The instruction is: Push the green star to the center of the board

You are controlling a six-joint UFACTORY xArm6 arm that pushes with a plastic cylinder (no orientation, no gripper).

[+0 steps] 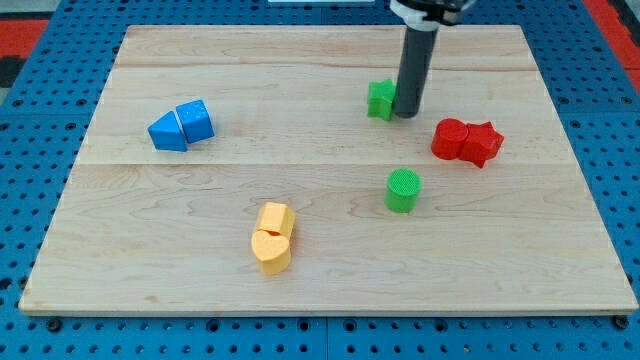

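Note:
The green star [380, 99] lies on the wooden board [200, 250], above and right of the board's middle. My tip [407, 114] stands right against the star's right side; whether it touches the star I cannot tell. The dark rod rises from there to the view's top edge.
A green cylinder [403, 190] stands below the star. Two red blocks [467, 141] lie together to the right of my tip. Two blue blocks [182, 125] lie together at the left. Two yellow blocks [272, 237] lie close together at the bottom middle.

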